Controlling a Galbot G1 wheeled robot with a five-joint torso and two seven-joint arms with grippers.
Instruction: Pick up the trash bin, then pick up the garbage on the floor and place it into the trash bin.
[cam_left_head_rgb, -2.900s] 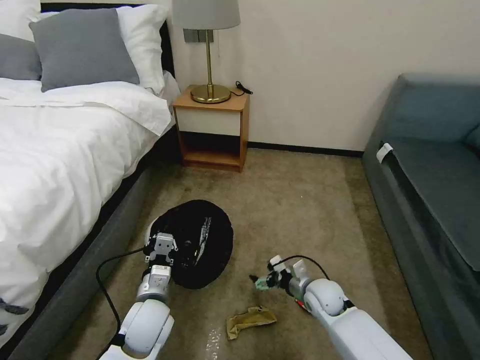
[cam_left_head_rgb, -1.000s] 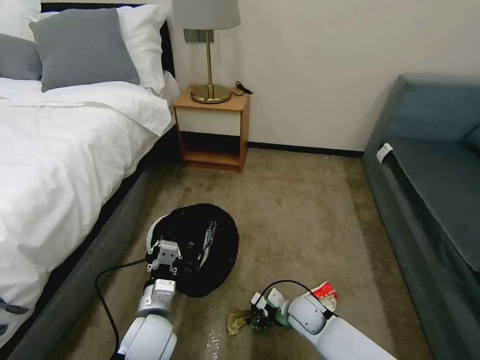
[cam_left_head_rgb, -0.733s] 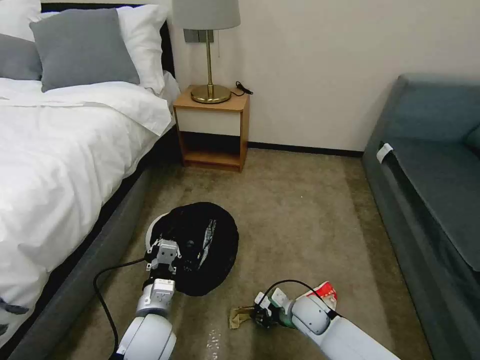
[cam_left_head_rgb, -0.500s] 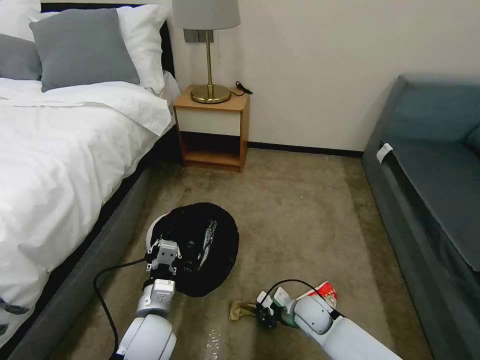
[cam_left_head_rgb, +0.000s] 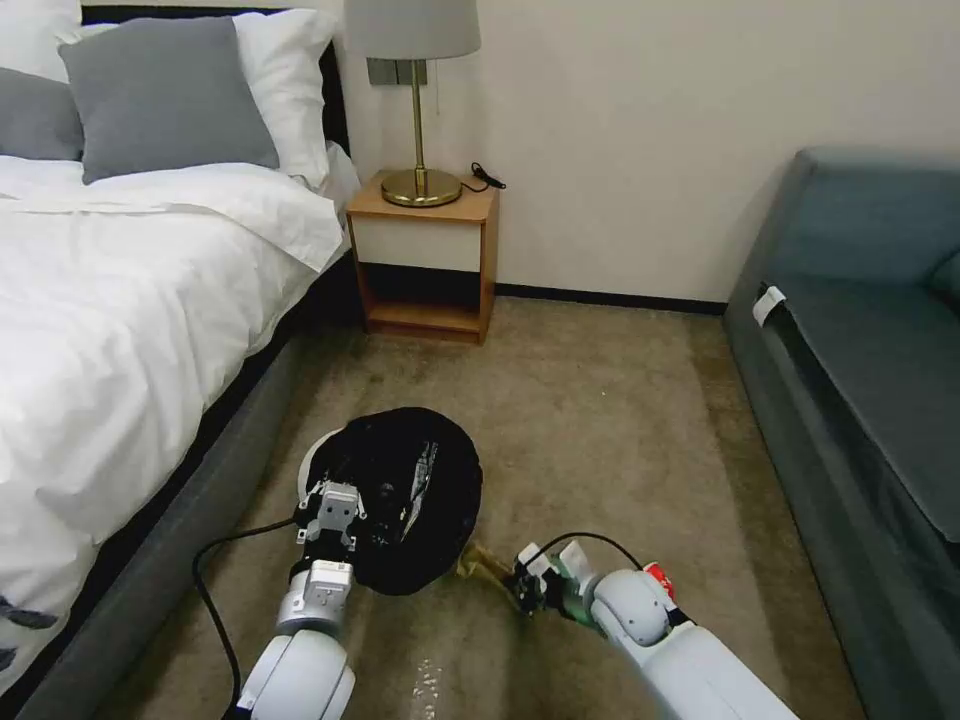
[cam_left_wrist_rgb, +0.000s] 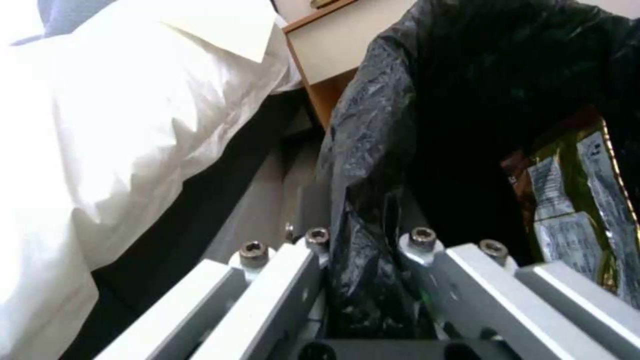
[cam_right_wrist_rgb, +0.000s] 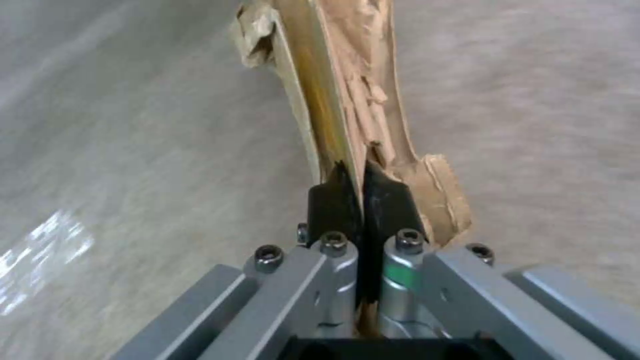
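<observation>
The trash bin (cam_left_head_rgb: 468, 500), white with a black bag (cam_left_wrist_rgb: 427, 90) over its rim, hangs tilted just above the floor (cam_left_head_rgb: 600, 430). My left gripper (cam_left_head_rgb: 334, 497) is shut on its near rim, and in the left wrist view the fingers (cam_left_wrist_rgb: 370, 240) pinch the bag's fold. A yellow-black snack wrapper (cam_left_wrist_rgb: 573, 200) lies inside the bin. My right gripper (cam_left_head_rgb: 519, 584) is shut on the crumpled brown paper (cam_left_head_rgb: 483, 566), lifted beside the bin's right edge. The black pads (cam_right_wrist_rgb: 340, 195) clamp the paper (cam_right_wrist_rgb: 340, 100). A red-white packet (cam_left_head_rgb: 659, 574) peeks out behind the right arm.
The bed (cam_left_head_rgb: 110, 330) runs along the left, close to the bin. A wooden nightstand (cam_left_head_rgb: 425, 260) with a lamp stands against the far wall. A grey-blue sofa (cam_left_head_rgb: 860, 370) lines the right. Open carpet lies between them.
My right gripper came down on the brown paper, shut on it and lifted it. The bin in my left gripper shifted slightly right.
</observation>
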